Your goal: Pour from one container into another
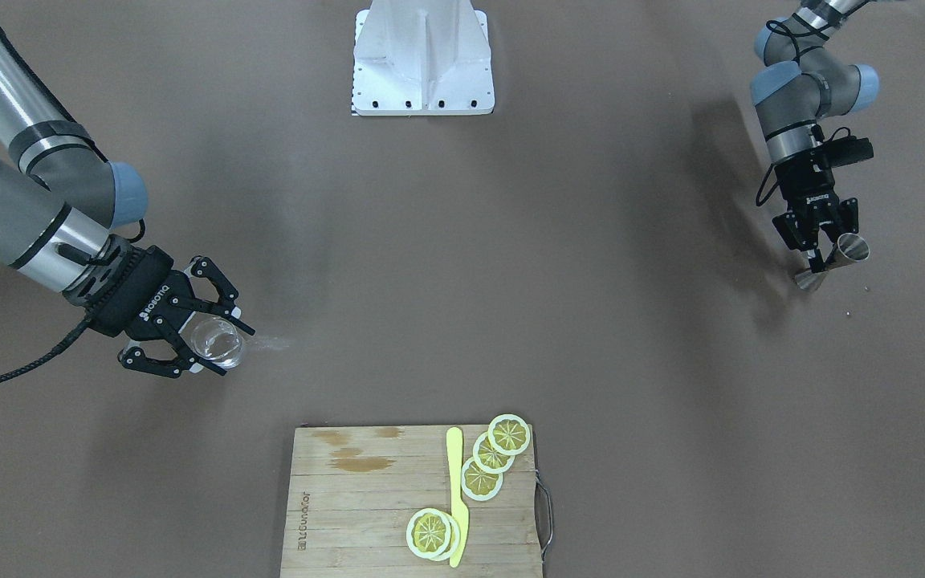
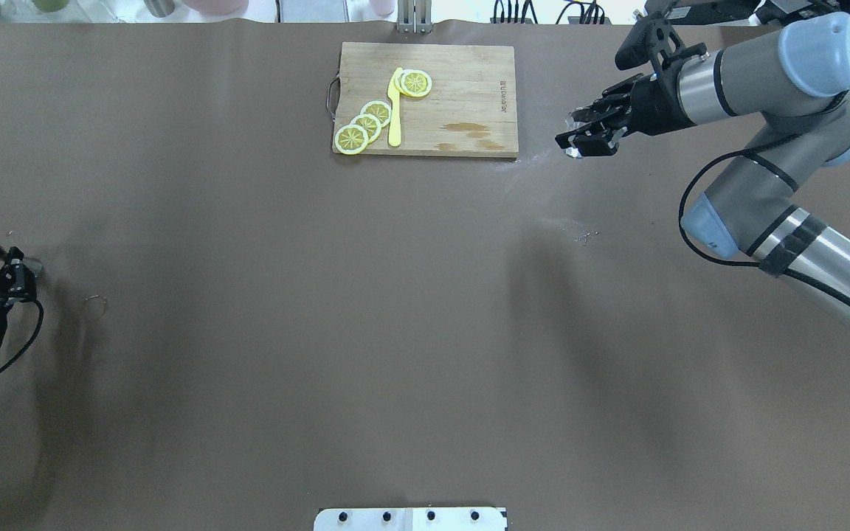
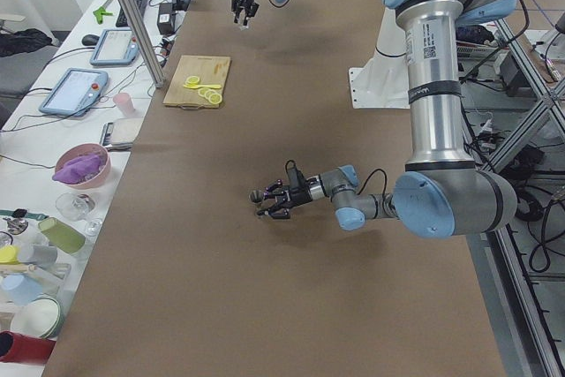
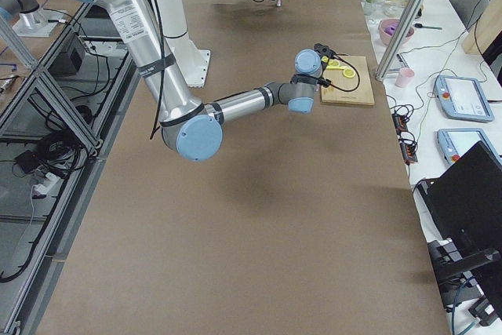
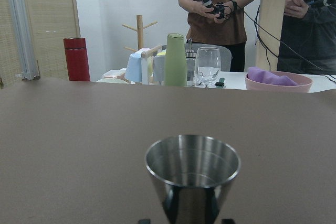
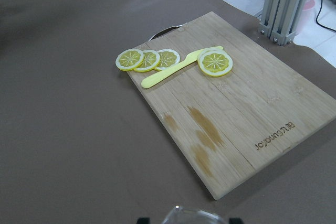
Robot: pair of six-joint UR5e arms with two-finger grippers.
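The left arm [image 1: 792, 88] reaches out low with its wrist level, so the left fingers [image 1: 814, 255] point sideways close over the surface [image 1: 511, 265]. They are part open around the narrow waist of the jigger [image 1: 849, 250]. It stands upright between them, bigger cone on top and mouth upward. Whether its foot touches the surface I cannot tell.

The right arm [image 1: 21, 217] is bent at the elbow and angled down toward the far side. The right fingers [image 1: 231, 318] are about half spread and clamped on the glass [image 1: 213, 337] from both sides, holding it clear of the surface. The glass hangs off the board's [image 1: 350, 498] right-hand corner, near it but apart.

The jigger and glass are well apart at opposite ends, with a wide stretch of matte brown sheet between them. The jigger is polished steel and hourglass-shaped, and the glass is clear and round. The wooden board carries dark stains, lemon slices [image 1: 491, 457] and a yellow knife [image 1: 456, 490].
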